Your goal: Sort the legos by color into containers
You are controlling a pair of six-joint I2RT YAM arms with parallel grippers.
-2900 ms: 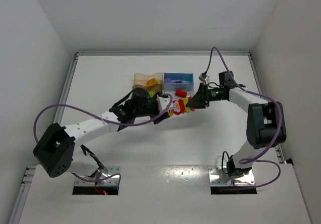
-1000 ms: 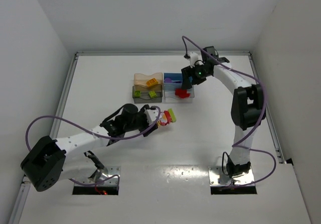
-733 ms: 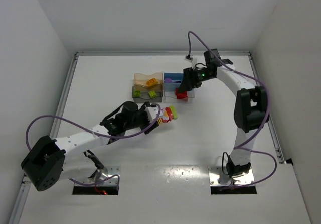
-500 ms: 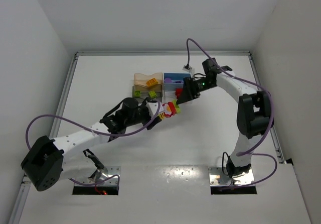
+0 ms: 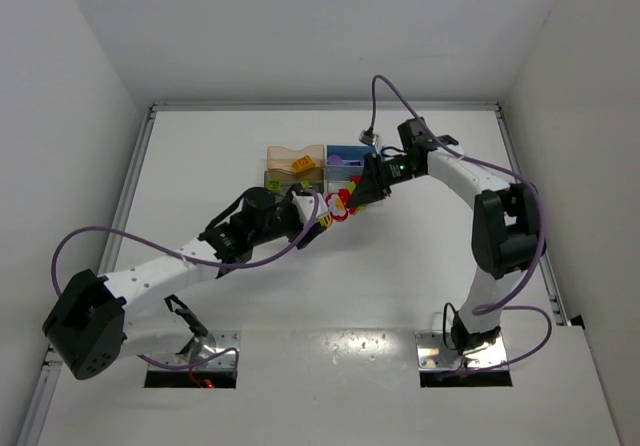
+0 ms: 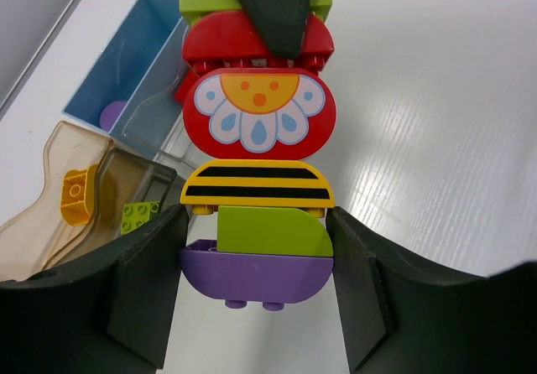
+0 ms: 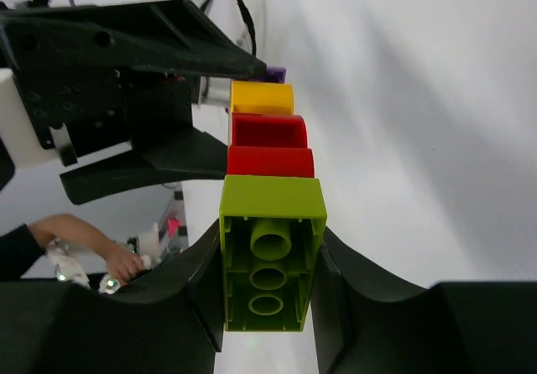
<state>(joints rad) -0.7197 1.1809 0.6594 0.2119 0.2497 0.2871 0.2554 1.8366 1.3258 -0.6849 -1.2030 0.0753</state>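
A stack of joined legos (image 5: 342,204) hangs between my two grippers, above the table in front of the containers. In the left wrist view my left gripper (image 6: 256,277) is shut on the purple bottom piece (image 6: 256,275). Above it sit a green rounded piece (image 6: 273,231), a yellow striped piece (image 6: 258,183) and a red flower piece (image 6: 260,114). My right gripper (image 7: 268,282) is shut on the green brick (image 7: 270,265) at the other end. The tan bin (image 5: 293,155) holds an orange lego (image 5: 302,164). The dark grey bin (image 6: 126,191) holds a green lego (image 6: 138,215).
The blue bin (image 5: 345,153) holds a purple piece (image 6: 113,114). The clear bin (image 6: 159,114) stands beside it, partly hidden by my right gripper in the top view. The four bins form one block at mid table. Raised rails edge the white table (image 5: 200,166).
My left gripper has carried the lego stack up and right toward the bins. My right gripper has come down from over the bins and closed on the stack's green end.
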